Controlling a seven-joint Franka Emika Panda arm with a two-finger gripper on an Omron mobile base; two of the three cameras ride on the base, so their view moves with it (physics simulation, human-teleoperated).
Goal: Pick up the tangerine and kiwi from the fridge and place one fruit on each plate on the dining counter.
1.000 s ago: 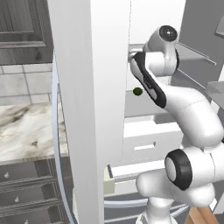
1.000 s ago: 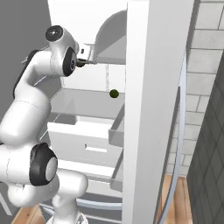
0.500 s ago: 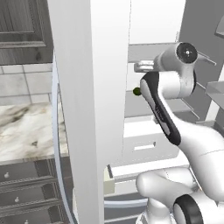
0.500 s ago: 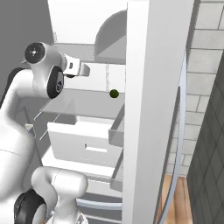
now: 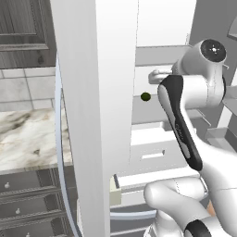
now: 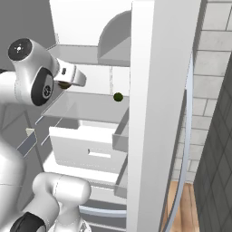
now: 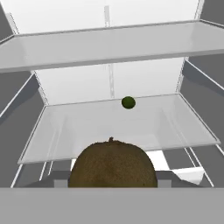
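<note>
My gripper [image 7: 113,177] is shut on the kiwi [image 7: 113,162], a brown fruit that fills the bottom of the hand view. In the right base view the gripper [image 6: 68,83] hangs just in front of the open fridge [image 6: 158,113], with the kiwi [image 6: 64,85] peeking out under it. The other fruit [image 7: 128,102], a small dark green ball, rests at the back of the glass shelf [image 7: 87,131]. It also appears as a dark green ball in the base views. The plates are out of view.
The thick white fridge door [image 5: 92,115] stands open between me and the marble dining counter [image 5: 28,139] with its dark drawers [image 5: 28,199]. A second glass shelf [image 7: 109,46] lies above the hand. White fridge drawers [image 6: 90,145] sit below.
The gripper has drawn back from the shelf, down and outward, with the kiwi in it. The arm's elbow has swung outward. The dark green ball has stayed in place.
</note>
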